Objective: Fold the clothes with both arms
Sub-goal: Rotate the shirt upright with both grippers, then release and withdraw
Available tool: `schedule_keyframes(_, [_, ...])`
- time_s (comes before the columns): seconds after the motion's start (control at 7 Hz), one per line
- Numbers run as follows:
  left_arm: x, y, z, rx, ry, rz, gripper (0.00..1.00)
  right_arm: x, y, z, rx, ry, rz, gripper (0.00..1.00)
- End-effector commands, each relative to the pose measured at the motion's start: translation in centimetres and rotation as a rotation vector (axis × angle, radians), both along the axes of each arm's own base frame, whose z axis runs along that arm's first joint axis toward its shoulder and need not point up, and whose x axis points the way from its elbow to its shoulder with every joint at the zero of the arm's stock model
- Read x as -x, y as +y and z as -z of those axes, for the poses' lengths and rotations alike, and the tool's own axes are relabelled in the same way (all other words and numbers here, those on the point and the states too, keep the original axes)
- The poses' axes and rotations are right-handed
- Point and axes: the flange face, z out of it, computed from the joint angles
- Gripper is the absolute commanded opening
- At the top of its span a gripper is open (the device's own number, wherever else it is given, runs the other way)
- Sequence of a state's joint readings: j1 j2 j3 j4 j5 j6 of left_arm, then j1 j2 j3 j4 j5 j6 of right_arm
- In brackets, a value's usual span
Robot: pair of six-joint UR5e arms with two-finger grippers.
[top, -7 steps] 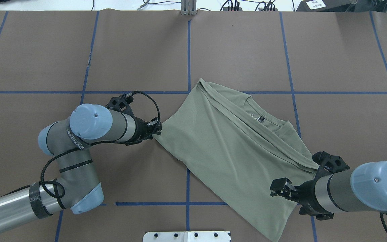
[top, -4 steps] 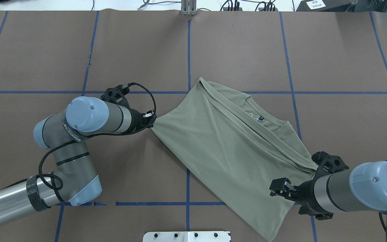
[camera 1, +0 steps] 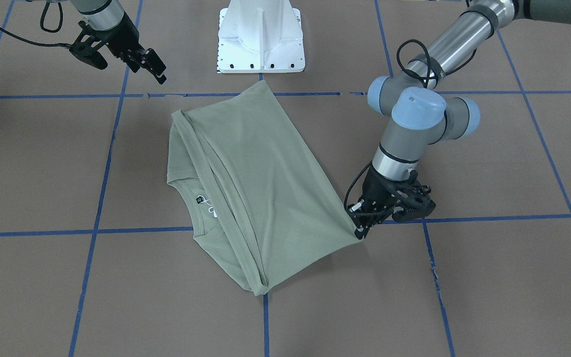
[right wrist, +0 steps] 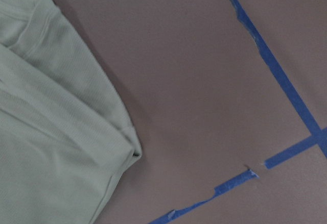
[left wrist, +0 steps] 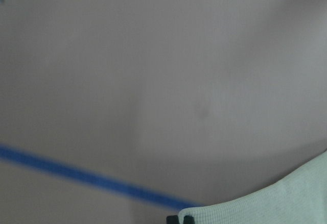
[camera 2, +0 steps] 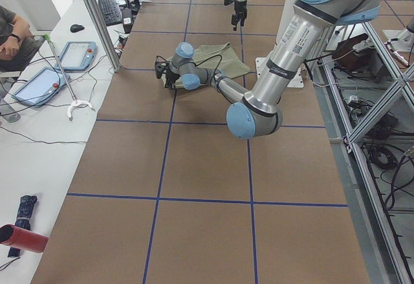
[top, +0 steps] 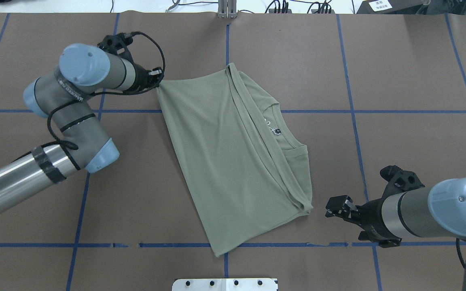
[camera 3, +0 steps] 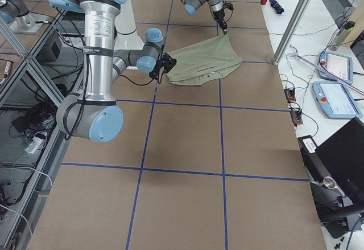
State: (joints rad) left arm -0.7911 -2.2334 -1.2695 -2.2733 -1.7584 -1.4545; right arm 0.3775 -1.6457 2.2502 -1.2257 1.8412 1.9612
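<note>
Folded shirt (top: 233, 161) is lying on desk (top: 399, 81); left pincer (top: 158, 83) is pinching its corner, right pincer (top: 332, 207) is hovering spread alongside.

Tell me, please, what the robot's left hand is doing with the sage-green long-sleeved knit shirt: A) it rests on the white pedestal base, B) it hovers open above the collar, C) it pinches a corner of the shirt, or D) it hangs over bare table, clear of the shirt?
C: the left hand is closed on a corner of the sage-green knit shirt, while the right hand is open and apart from the cloth.
</note>
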Motion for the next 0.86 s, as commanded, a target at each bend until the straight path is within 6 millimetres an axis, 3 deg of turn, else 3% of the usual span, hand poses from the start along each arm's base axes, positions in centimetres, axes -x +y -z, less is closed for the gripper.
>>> schedule_keyframes(0.0, [0.7, -8.6, -1.1, -0.027, 0.016, 0.083, 0.00, -1.3, -3.6, 2.0, -0.023, -0.043, -0.087, 1.00])
schedule_keyframes(0.29, [0.5, -9.2, -0.4, -0.035, 0.025, 0.087, 0.00, 0.1, -5.6, 2.9, -0.043, -0.056, -0.120, 1.00])
schedule_keyframes(0.43, [0.7, -8.9, -0.3, -0.047, 0.027, 0.075, 0.54, 0.6, -6.1, 3.3, -0.063, -0.055, -0.142, 1.00])
schedule_keyframes(0.57, [2.1, -7.1, 0.4, -0.078, 0.060, 0.066, 0.58, 2.5, -7.2, 3.7, -0.083, -0.051, -0.135, 1.00])
schedule_keyframes(0.71, [3.8, -3.7, 0.1, -0.081, 0.116, -0.013, 0.59, 5.0, -8.4, 4.4, -0.143, -0.035, -0.086, 1.00])
